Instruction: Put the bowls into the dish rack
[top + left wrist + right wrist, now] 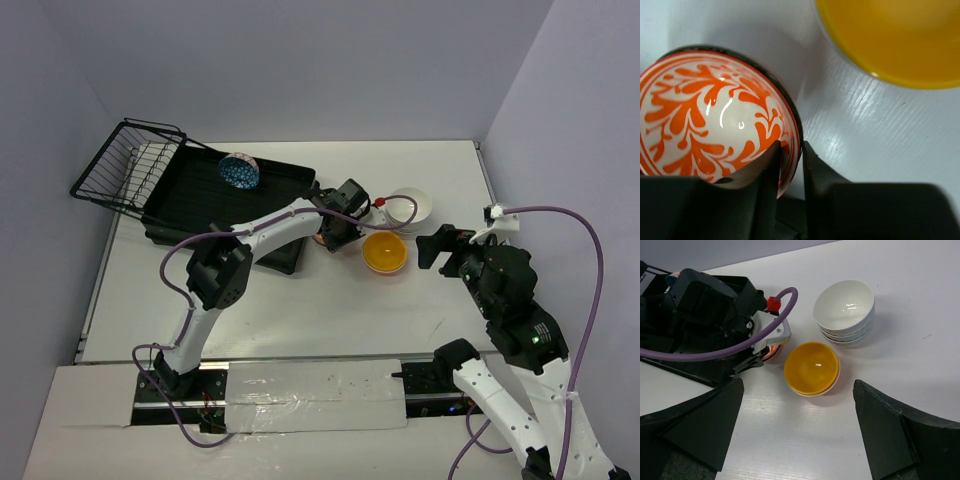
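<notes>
My left gripper (790,146) (335,232) is shut on the rim of an orange-patterned bowl (715,115) (771,351), one finger inside and one outside. The bowl sits on the table beside the dish rack's (190,200) right end. A yellow bowl (385,252) (900,40) (811,368) stands just right of it. Behind that is a stack of white bowls (410,207) (845,310). A blue-patterned bowl (239,171) leans inside the rack. My right gripper (435,248) (797,405) hovers open just right of the yellow bowl, holding nothing.
The rack's black wire basket (125,165) sticks out at its far-left end. A purple cable (715,352) loops over the left wrist. Side walls close in the table on the left and the right.
</notes>
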Robot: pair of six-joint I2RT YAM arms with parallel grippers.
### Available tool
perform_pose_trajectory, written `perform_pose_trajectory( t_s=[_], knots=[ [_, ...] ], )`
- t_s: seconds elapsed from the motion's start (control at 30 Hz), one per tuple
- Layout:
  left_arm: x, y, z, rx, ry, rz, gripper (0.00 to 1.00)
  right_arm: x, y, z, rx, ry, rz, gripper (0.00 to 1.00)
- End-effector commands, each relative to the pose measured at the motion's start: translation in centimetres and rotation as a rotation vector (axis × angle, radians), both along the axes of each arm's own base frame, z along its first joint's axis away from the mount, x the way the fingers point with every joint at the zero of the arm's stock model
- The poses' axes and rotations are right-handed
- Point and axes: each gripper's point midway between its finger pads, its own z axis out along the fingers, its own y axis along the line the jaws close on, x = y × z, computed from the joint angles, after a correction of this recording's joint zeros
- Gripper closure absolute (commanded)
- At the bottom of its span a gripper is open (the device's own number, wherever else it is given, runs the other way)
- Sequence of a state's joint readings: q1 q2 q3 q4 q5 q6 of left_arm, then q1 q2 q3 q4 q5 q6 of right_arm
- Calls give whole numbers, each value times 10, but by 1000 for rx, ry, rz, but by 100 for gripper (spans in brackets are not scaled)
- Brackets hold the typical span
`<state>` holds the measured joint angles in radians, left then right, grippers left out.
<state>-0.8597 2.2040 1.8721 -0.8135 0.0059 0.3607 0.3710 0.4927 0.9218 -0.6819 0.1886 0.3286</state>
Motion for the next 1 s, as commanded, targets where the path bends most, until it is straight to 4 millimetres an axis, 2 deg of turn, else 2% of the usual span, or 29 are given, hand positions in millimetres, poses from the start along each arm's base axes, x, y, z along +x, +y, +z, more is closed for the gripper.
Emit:
perform_pose_trajectory(
  t_s=[0.0, 0.2, 0.3, 0.4, 0.57, 0.8, 0.93, 0.97],
  knots=[
    [-14, -30, 11, -107, 60, -1, 77, 0, 3, 5, 20, -28, 10, 3],
    [-20, -54, 29, -241, 123, 107, 95, -1, 0, 5, 17, -34, 1, 3],
    [-22, -63, 35, -297, 148, 181, 98, -2, -1, 4, 15, -33, -5, 3],
    [-17, -64, 30, -313, 149, 289, 100, -2, -2, 2, 14, -30, -8, 3],
    [-4, -67, 21, -342, 130, 467, 100, -1, -1, -1, 11, -24, -4, 3],
    [-8, -61, 3, -356, 136, 625, 99, -2, -2, -4, 12, -21, -9, 3],
    [-9, -61, -2, -370, 145, 688, 89, -1, -2, -7, 12, -16, -13, 3],
    [-9, -61, -4, -367, 147, 687, 84, -1, -1, -7, 13, -14, -10, 3]
  ],
)
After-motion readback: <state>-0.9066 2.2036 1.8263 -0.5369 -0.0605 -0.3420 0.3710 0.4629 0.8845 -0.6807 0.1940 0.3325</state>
